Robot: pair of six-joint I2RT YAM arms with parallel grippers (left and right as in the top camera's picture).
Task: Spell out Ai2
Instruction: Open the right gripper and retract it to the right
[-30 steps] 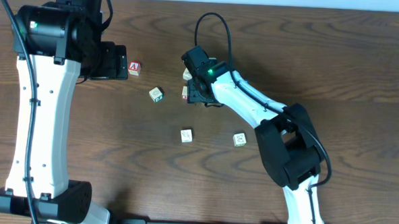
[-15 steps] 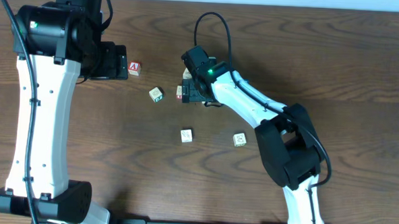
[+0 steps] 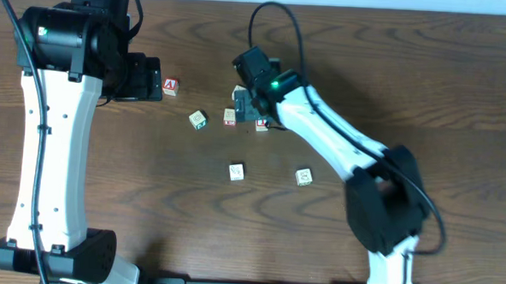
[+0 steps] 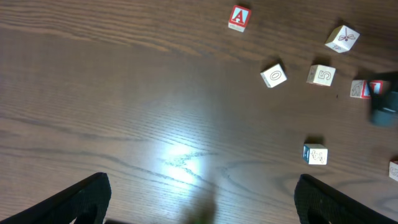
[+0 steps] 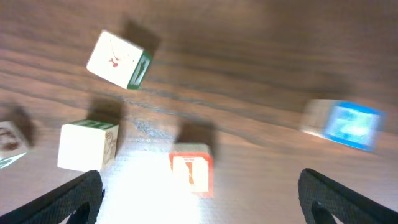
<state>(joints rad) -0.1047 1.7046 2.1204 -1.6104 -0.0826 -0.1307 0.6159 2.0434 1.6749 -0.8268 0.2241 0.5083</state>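
Note:
Several small letter blocks lie on the wooden table. The red "A" block sits near my left gripper, which is open and empty above bare table; the same block shows in the left wrist view. My right gripper is open above a red-framed block that lies on the table between its fingers, untouched; that block also shows overhead. A "0" block and a "5" block lie left of the right gripper.
A block with a red drawing and a green-topped block lie beside the right gripper. Two more blocks lie nearer the front. A blurred blue-faced block lies to the right.
My right arm has swung its elbow to the right and the gripper has shifted slightly right. The red-framed block now shows on the table beside it. The left arm has not moved.

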